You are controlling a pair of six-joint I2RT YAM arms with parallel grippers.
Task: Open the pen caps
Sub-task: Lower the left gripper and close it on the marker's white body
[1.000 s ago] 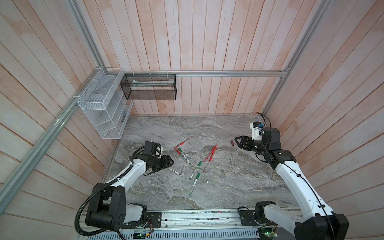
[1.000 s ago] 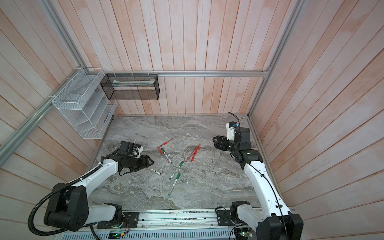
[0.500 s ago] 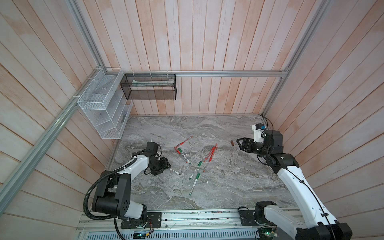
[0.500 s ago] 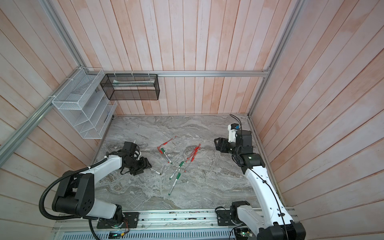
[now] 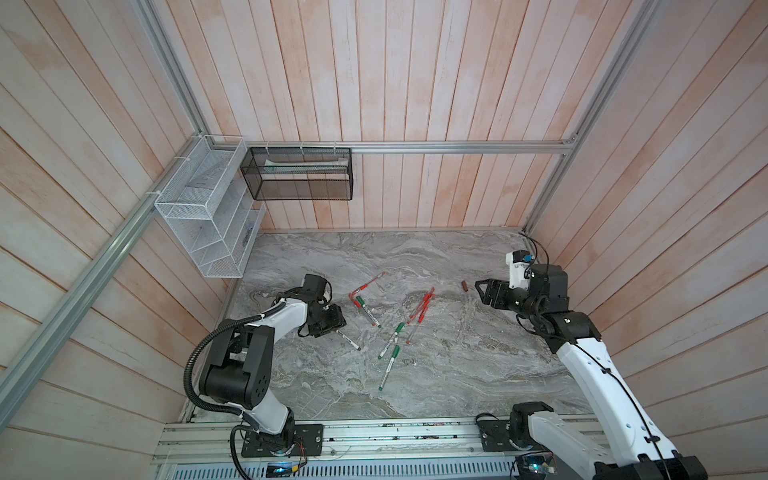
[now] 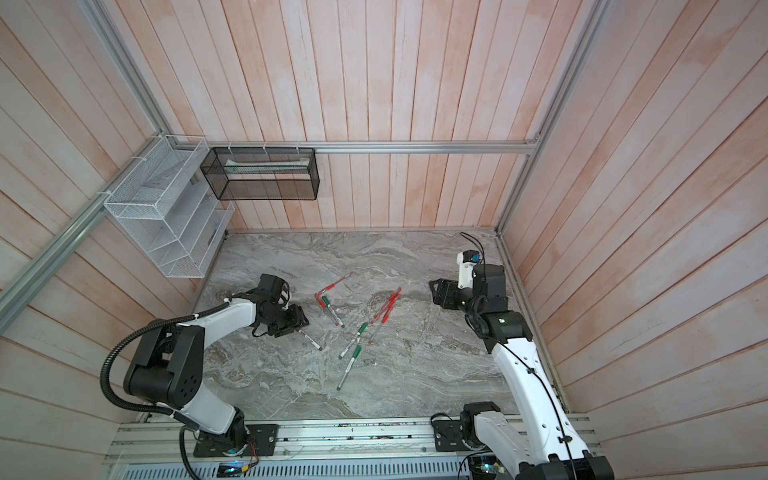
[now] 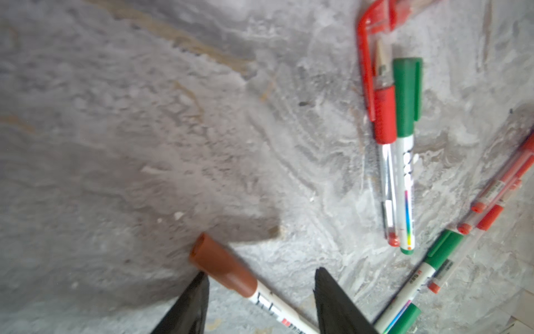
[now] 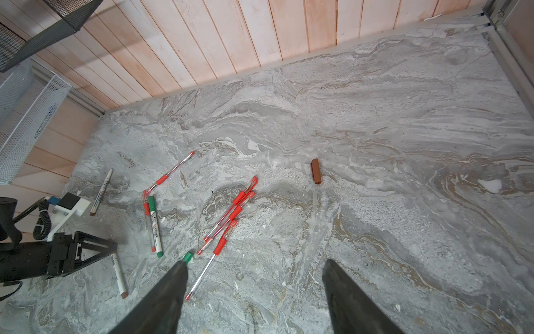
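A white marker with a chunky brown cap (image 7: 224, 269) lies on the marble table. My left gripper (image 7: 261, 274) straddles it just behind the cap, jaws open with a gap on each side. In both top views the left gripper (image 5: 330, 326) (image 6: 296, 325) covers the cap and only the marker barrel (image 5: 349, 339) (image 6: 311, 341) shows. My right gripper (image 8: 254, 267) (image 5: 484, 289) hangs open and empty over the right of the table. A loose brown cap (image 8: 316, 171) (image 5: 464, 286) lies just beyond it. Green-capped markers (image 5: 395, 332) and red-capped pens (image 5: 422, 307) lie mid-table.
One green-capped marker (image 7: 406, 98) lies beside a red pen (image 7: 384, 115) close ahead of the left gripper. An uncapped white marker (image 8: 101, 192) rests near the left arm. A white wire rack (image 5: 208, 216) and a black mesh basket (image 5: 297, 174) hang on the walls.
The left gripper's jaws have narrowed around the brown-capped marker and the left arm's elbow has swung in. The right gripper has hardly moved.
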